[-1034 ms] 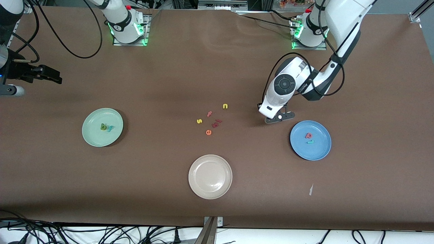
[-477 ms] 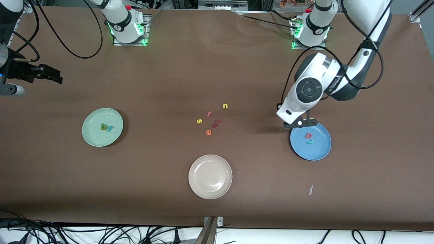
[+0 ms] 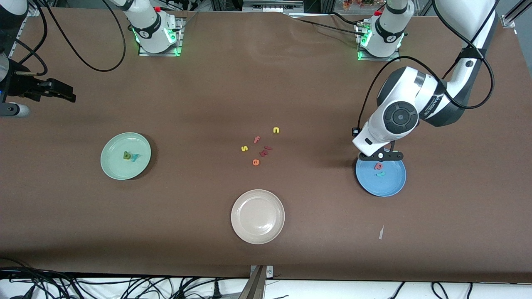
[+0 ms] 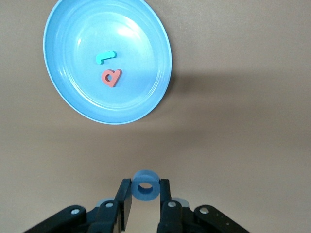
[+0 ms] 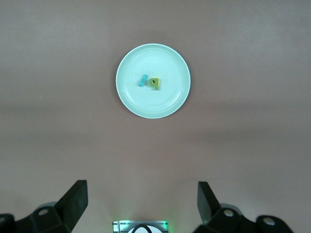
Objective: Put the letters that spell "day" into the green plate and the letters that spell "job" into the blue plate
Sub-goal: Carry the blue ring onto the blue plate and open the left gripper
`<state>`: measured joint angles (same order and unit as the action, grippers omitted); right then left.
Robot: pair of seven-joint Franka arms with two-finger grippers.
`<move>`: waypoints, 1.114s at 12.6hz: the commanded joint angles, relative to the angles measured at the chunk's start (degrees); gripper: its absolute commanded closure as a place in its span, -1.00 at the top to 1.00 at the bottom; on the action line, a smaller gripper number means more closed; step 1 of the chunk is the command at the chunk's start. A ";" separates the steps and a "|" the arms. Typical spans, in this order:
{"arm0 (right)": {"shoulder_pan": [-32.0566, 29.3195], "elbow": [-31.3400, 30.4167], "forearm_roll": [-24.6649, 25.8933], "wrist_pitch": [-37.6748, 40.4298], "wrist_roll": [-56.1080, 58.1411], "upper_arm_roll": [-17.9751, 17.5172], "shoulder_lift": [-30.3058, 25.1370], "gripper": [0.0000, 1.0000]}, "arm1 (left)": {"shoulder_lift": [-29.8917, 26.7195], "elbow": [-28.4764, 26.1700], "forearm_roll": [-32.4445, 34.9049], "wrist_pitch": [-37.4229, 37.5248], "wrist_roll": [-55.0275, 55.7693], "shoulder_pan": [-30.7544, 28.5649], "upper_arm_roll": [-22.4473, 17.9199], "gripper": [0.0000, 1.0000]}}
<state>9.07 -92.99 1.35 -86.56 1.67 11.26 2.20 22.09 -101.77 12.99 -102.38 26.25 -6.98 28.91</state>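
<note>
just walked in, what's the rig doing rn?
Sorting foam letters onto plates. The left hand is shut on the blue "o" and sits over the rim of the blue plate, which already holds the red "b" and teal "j". The green plate has its letters in it. The right hand waits, open, up over the table's right-arm end. Leftover letters lie mid-table, with a bare beige plate nearer the camera.

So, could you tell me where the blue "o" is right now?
The blue "o" is pinched in the left gripper, in the air by the blue plate's rim; the plate holds "b" and "j".
</note>
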 commanded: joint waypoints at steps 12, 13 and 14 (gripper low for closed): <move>-0.90 0.70 -0.39 1.13 -0.61 -1.06 -0.35 1.00 | -0.30 1.40 -1.65 2.19 -11.82 -3.56 0.44 -1.00; -0.81 0.70 -0.39 1.04 -0.61 -1.06 -0.35 1.00 | -0.30 1.31 -1.74 2.19 -13.92 -4.18 0.44 -1.00; -0.81 0.70 -0.39 1.13 -0.61 -1.06 -0.35 1.00 | -0.30 1.31 -1.74 2.19 -15.51 -4.53 0.44 -1.00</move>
<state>9.07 -92.98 1.35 -86.56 1.67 11.07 2.20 22.10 -101.13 12.88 -101.40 14.94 -10.36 28.93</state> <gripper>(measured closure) 0.000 0.727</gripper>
